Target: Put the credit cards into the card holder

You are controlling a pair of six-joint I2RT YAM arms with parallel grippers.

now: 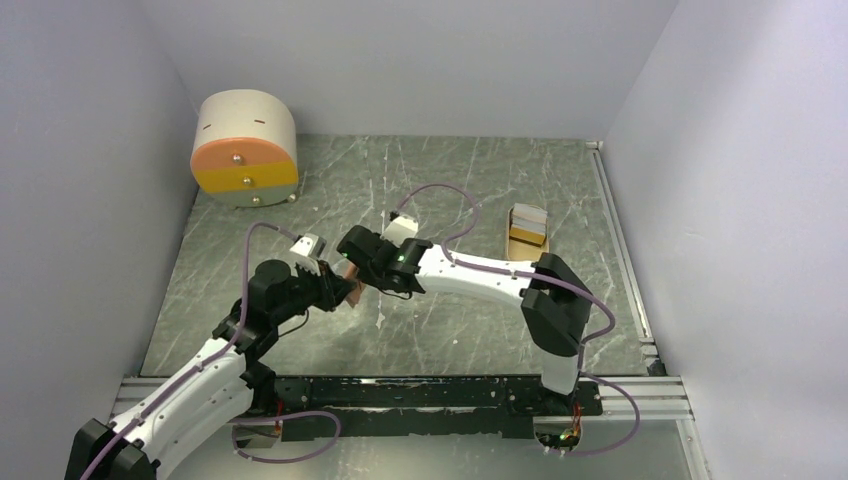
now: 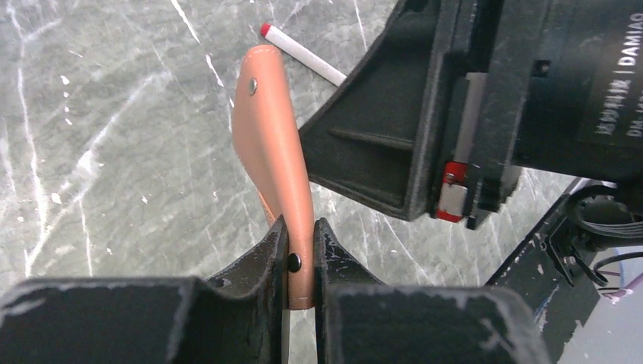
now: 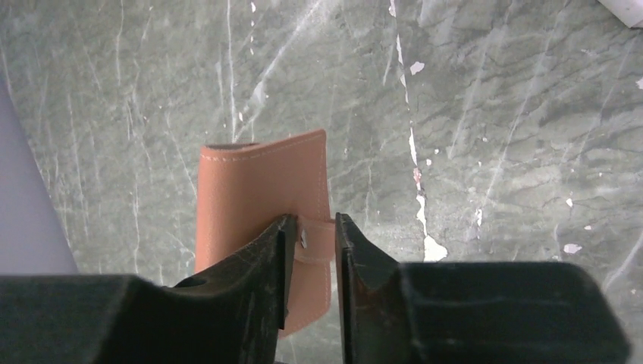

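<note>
The salmon leather card holder is held off the table, folded shut, in my left gripper, which is shut on its lower edge by a black snap. In the right wrist view the card holder shows its flat face, and my right gripper has its jaws closing on the holder's snap strap. In the top view both grippers, left and right, meet at the card holder in the table's middle. Pale credit cards seem to lie in a small tan tray at the back right; the black card is not visible.
A thin white stick with a red tip lies on the grey marble table beyond the holder. A round cream and orange drawer unit stands at the back left. A black rail runs along the near edge. Walls close in on both sides.
</note>
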